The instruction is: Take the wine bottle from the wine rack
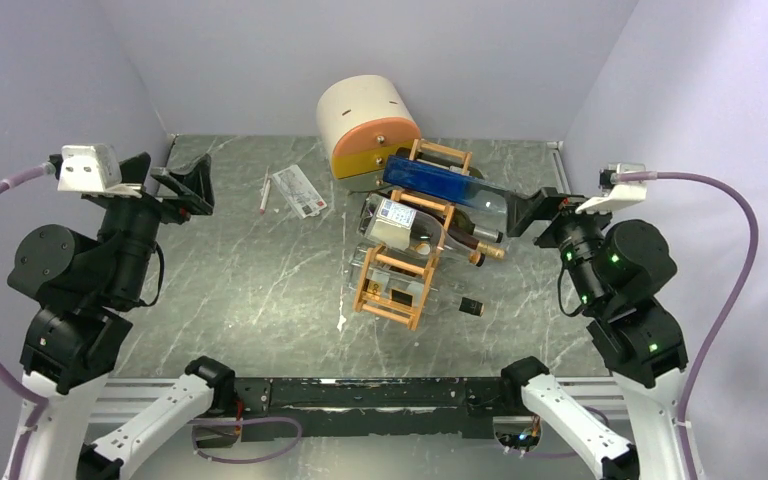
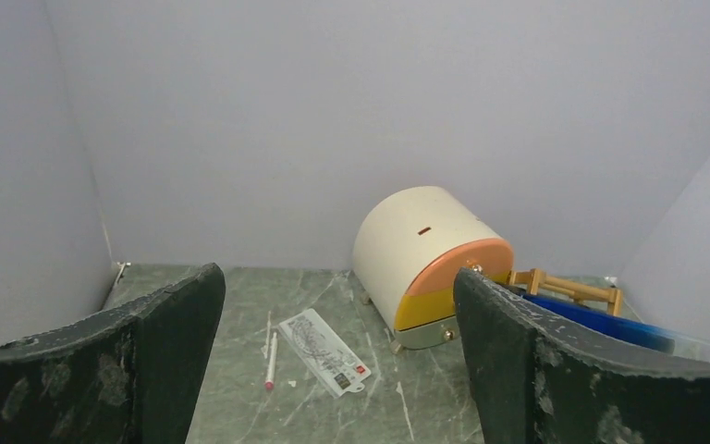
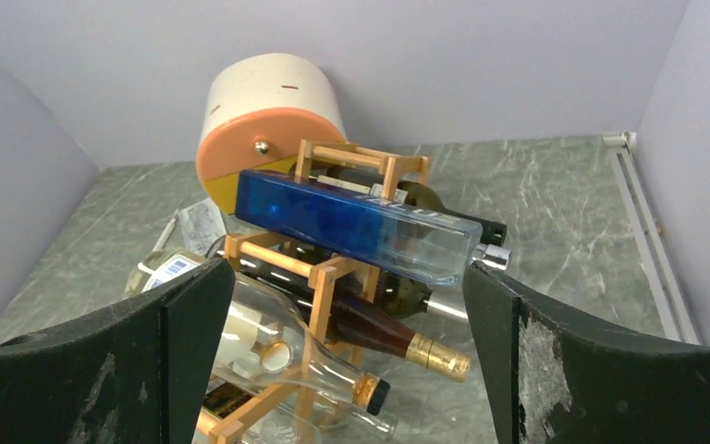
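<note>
Marbled tabletop (image 1: 250, 290), slatted wine rack (image 3: 325, 287), dark wine bottle (image 3: 370, 326), perhaps foil-capped, left fingers (image 2: 129, 365) apart, right fingers (image 3: 139, 365) apart

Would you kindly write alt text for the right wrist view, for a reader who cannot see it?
A tan wooden wine rack holds several bottles lying on their sides, a square blue bottle topmost, seen between the open right tool's dark fingers. A round cream-and-orange box sits behind it.
</note>
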Available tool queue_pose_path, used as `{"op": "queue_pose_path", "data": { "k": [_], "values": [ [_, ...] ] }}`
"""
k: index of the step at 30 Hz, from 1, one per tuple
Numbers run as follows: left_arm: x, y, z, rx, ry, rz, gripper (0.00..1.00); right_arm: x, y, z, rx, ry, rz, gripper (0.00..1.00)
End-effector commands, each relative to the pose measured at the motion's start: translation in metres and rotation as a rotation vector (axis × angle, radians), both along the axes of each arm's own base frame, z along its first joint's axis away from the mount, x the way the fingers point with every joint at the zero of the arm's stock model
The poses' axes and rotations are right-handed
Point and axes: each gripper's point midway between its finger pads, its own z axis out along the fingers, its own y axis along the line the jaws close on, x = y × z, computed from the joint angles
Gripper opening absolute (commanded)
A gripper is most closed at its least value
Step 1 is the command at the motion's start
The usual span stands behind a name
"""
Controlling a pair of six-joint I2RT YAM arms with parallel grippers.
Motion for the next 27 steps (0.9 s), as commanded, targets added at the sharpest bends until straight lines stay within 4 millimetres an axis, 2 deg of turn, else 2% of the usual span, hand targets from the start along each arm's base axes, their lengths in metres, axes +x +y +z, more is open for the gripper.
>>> {"op": "queue_pose_path", "data": {
  "k": [1,7,12,20,27],
  "values": [
    [0.006,-0.001,-0.003,-0.059,0.011,-0.022,0.96,0.012,-0.004,-0.003,0.058,-0.008,-0.049,1.00],
    [0.018,0.010,-0.016,-0.113,0.052,0.013,0.95,0.024,-0.011,-0.025,0.105,0.055,-0.118,1.00],
    [0.031,0.013,-0.033,-0.146,0.105,0.011,0.94,0.035,-0.009,-0.051,0.173,0.144,-0.145,1.00],
    [0.059,0.003,-0.080,-0.156,0.284,-0.045,0.94,0.053,0.003,-0.096,0.190,0.283,-0.135,1.00],
    [0.075,-0.012,-0.130,-0.164,0.468,-0.121,0.94,0.054,0.010,-0.138,0.252,0.420,-0.153,1.00]
  ]
}}
